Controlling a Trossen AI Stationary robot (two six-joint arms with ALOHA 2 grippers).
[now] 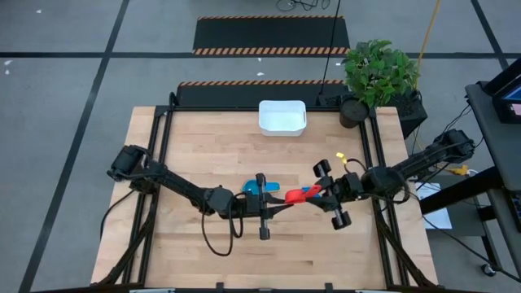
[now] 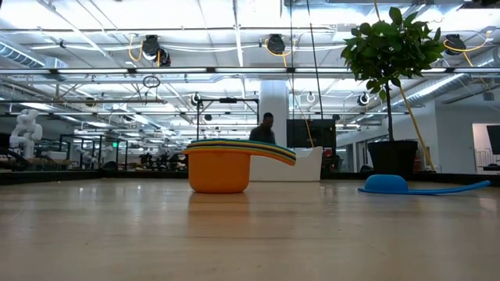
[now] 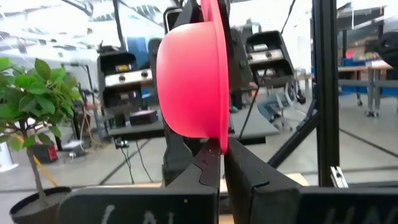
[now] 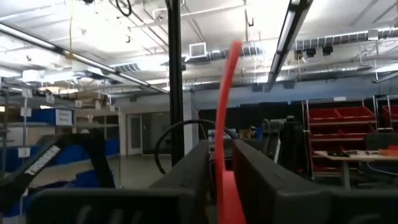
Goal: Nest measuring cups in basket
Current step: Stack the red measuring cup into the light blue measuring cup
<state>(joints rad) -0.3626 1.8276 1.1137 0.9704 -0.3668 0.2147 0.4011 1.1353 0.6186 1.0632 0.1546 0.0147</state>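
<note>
Both sets of jaws meet over the middle of the tabletop [image 1: 203,236] with a red cup [image 1: 303,194] between them. Jaws of the left gripper [image 3: 219,152] are pressed together on the rim of the red cup, whose bowl bulges out to one side in the left wrist view. Jaws of the right gripper [image 4: 219,163] sit on either side of the cup's thin red handle; whether they pinch it or have let go I cannot tell. A blue cup [image 1: 259,188] lies on the wood below the right gripper, upside down with its long handle stretched out flat in the low view. A stack of nested cups [image 2: 221,165], orange on the outside, stands upright on the tabletop. The white basket [image 1: 282,116] sits at the far edge, well apart from both arms, near a potted plant [image 1: 379,73]. White lettering on a dark arm in the right wrist view seems to read "TROSSEN".
</note>
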